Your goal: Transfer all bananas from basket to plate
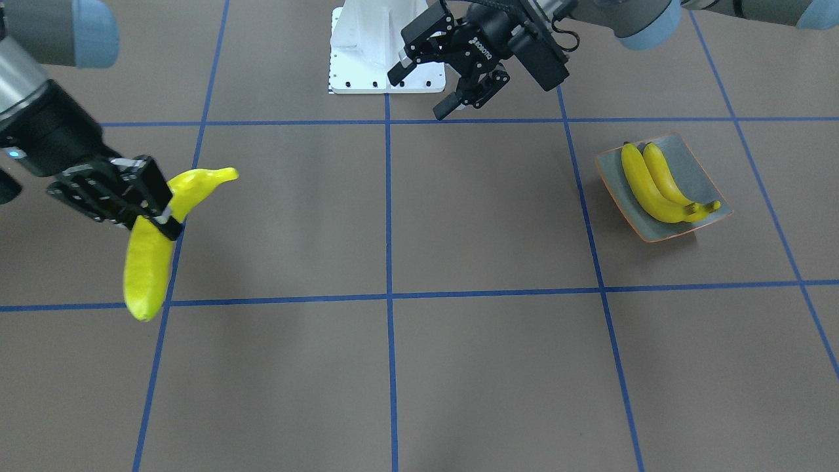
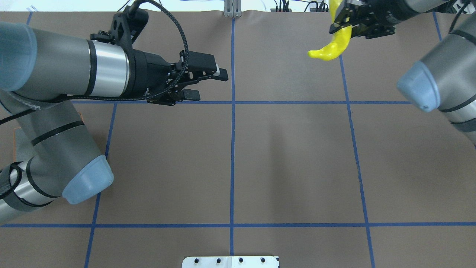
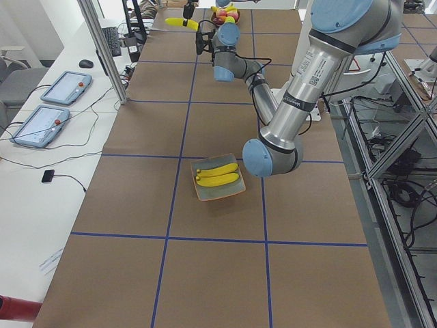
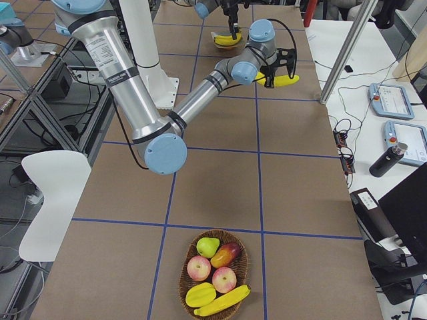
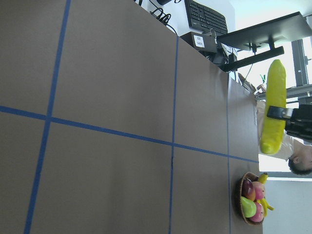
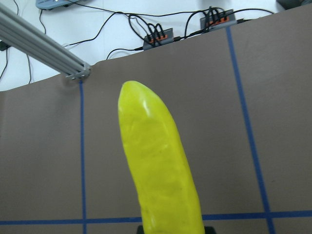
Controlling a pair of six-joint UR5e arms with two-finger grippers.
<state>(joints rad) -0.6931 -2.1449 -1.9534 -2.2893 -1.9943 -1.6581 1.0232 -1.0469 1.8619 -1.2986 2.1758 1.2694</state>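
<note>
My right gripper is shut on a yellow banana and holds it in the air over the table; it also shows in the overhead view and fills the right wrist view. Two bananas lie side by side on the grey-green plate with the orange rim. A woven basket at the table's far end holds one banana among other fruit. My left gripper is open and empty, hanging above the table near the robot's base, well away from the plate.
The basket also holds apples, a pear and a mango. The white robot base stands at the table's edge. An aluminium post and tablets stand on the side desk. Blue tape lines grid the brown table.
</note>
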